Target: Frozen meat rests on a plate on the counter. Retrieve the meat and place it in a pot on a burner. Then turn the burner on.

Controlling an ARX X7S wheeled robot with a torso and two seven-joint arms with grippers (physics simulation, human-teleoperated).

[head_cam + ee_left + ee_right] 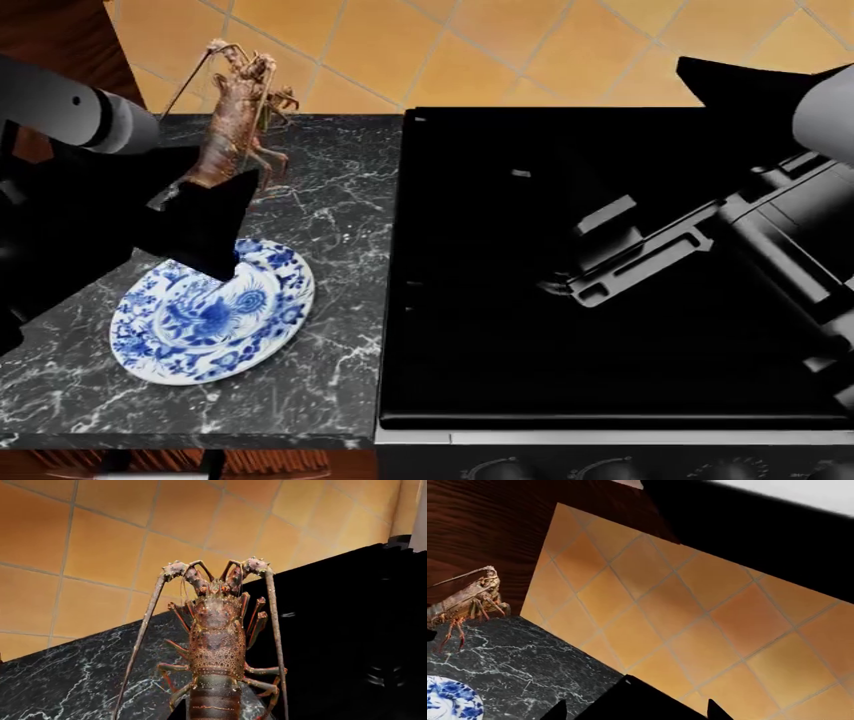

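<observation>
The meat (235,108), a reddish-brown spiny piece with long tan strands, is held upright in my left gripper (203,212), which is shut on its tail end above the counter (334,230). It also shows in the left wrist view (215,640) and the right wrist view (464,602). The blue floral plate (214,312) lies bare just below and in front of the gripper. My right gripper (574,262) is open and empty over the black cooktop (614,380). The pot is out of view. No burner ring can be made out on the dark cooktop.
An orange tiled wall (507,50) backs the counter and cooktop. Stove knobs (614,470) line the cooktop's front edge. The counter's front edge runs just in front of the plate. Dark wood (487,525) stands to the counter's left.
</observation>
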